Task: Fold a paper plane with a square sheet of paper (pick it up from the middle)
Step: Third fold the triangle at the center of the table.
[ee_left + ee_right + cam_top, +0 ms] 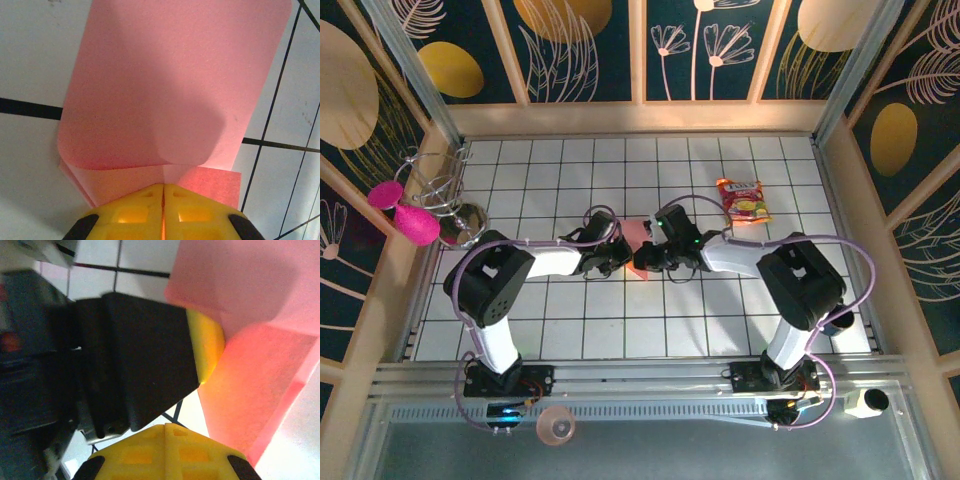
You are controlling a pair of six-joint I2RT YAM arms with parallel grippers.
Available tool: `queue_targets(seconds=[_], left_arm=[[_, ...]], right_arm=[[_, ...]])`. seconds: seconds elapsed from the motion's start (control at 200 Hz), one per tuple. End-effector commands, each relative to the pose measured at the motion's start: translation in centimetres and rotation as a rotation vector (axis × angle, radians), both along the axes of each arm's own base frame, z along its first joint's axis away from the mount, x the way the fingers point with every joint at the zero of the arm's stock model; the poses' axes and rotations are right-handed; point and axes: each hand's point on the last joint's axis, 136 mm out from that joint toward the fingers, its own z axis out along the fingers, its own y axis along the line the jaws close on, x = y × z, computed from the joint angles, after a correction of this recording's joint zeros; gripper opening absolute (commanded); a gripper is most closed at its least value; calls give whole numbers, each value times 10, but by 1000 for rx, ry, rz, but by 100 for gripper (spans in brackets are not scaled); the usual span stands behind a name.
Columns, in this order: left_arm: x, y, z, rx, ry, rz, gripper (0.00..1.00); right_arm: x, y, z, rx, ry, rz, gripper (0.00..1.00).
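And there was the left arm [490, 290]: glossy black joint housings, white links between them, a lilac cable [460, 270] looping off its nine o'clock side. The right arm [800, 285] matched it in black and white, with its own lilac loop swinging out toward three o'clock and a tiny green light [695, 240] glowing on the wrist. Down at seven and five o'clock sat black base plates [505, 382] with red and coloured wiring. Up close, the left gripper [163, 192] showed bright yellow fingers [135, 212] with square recesses and black corners at the lower edge. The right gripper [165, 432] wore the same yellow, and from its wrist camera the left one's body looked matte black, wedge-shaped and yellow-tipped.
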Motion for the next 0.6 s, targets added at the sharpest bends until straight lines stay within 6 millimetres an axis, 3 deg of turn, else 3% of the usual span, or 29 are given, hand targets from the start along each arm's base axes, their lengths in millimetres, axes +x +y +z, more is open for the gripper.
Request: queue_targets(seconds=[0.0,0.596], left_arm=[[-21,13,-31,60,93,13,8],[-25,12,-31,36,94,0,8]], right_arm=[[0,5,-5,-14,85,-32,2],[0,-2,-36,-118,147,-59,0]])
